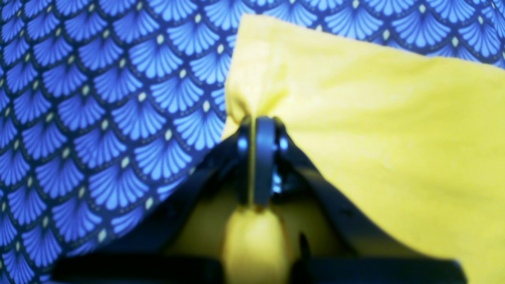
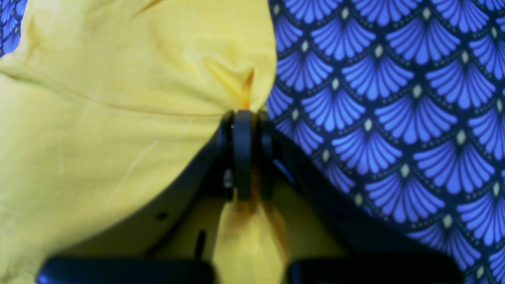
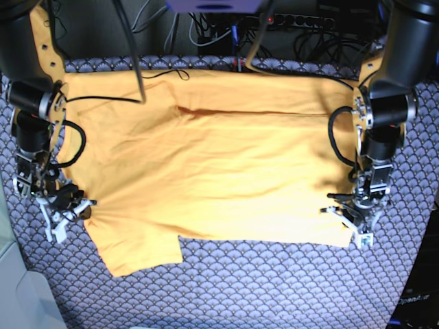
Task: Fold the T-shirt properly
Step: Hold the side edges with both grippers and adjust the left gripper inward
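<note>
Scallop-patterned blue cloth (image 3: 274, 288) bears soft, creased yellow T-shirt (image 3: 219, 164).

Bright, even light; blurred, oversaturated wrist views

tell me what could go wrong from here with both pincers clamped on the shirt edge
1. Each grip is a small bunched pinch: the left pincer and the right pincer hold little of the T-shirt, so cloth could slip out when lifted.
2. The sleeve hanging low near the right pincer may tuck under and crease the fold.
3. A dark cable lies across the far edge and could snag.
</note>
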